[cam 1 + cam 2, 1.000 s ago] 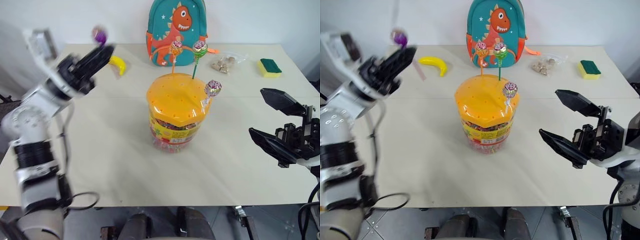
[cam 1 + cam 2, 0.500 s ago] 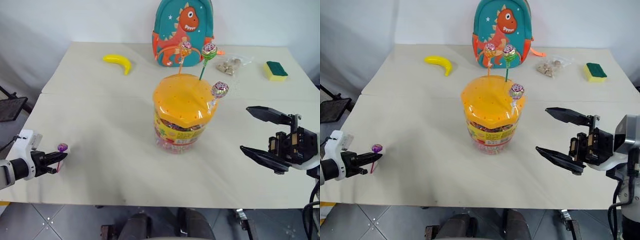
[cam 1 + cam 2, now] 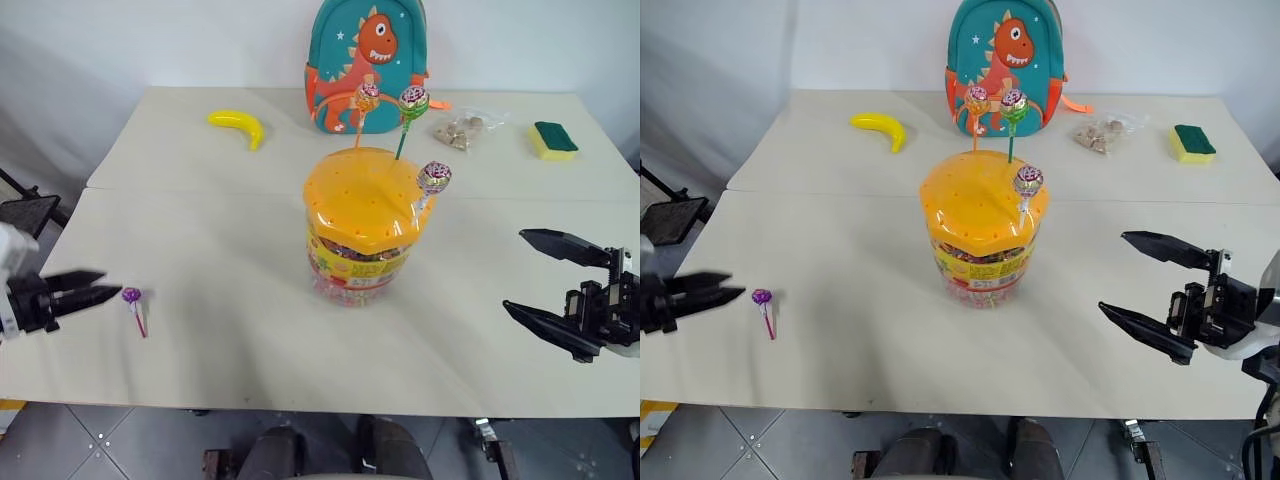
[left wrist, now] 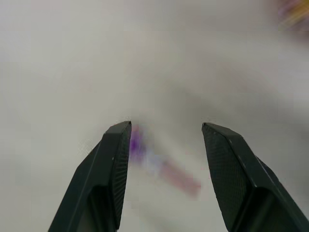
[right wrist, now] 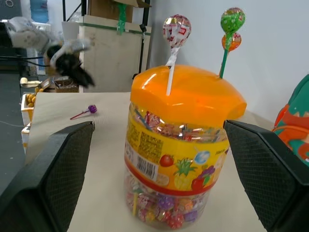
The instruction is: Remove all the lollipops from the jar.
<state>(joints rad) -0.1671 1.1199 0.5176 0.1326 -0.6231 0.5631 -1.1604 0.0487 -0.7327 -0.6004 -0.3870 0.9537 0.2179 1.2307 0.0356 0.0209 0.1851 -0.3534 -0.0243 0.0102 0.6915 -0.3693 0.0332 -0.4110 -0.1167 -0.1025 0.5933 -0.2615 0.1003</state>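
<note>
The purple-headed lollipop on a thin stick point(image 3: 132, 301) lies flat on the pale counter point(image 3: 220, 330), just beside the left end effector point(image 3: 88, 288), whose fingers stand apart and empty. Three more wrapped lollipops point(image 3: 434, 178) stand in the squat clear jar with the orange holed lid point(image 3: 362, 222). The right end effector point(image 3: 545, 278) is spread wide, empty, well apart from the jar.

Bare tabletop point(image 3: 230, 230) lies on both sides of the jar point(image 3: 362, 235). Three lollipops point(image 3: 413, 100) stand up from its lid. Behind it, the backpack point(image 3: 367, 62) narrows the way.
</note>
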